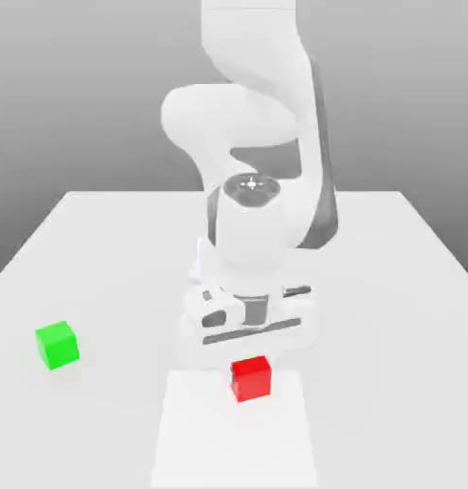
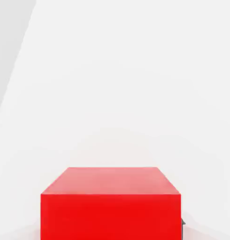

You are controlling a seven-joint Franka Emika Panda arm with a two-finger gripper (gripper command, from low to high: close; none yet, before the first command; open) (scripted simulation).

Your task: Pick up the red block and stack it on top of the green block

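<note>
While the stack is not yet built, you can read the progress from these lines, nearest first.

Red block [image 1: 250, 377]: it sits on the white table [image 1: 95, 248] at the near edge, a little to the exterior view's right of centre. In the hand view it looms close under the camera [image 2: 111, 206], square on and upright.

Gripper [image 1: 247, 336]: you see the hand down low directly over and just behind the red block. Its fingers are drawn in to the red block's width, and from the placement you may judge that they are clenched on the red block, though the contact itself is hidden.

Lift: not done. The red block looks to rest on the table.

Green block [image 1: 57, 344]: it stands alone at the exterior view's left, slightly farther back than the red one and well apart from it, nothing on top.

Arm [image 1: 252, 105]: it rises behind the hand toward the far side.

Left for you: raise the red block, carry it left across the table, set it squarely on the green block, release.
</note>
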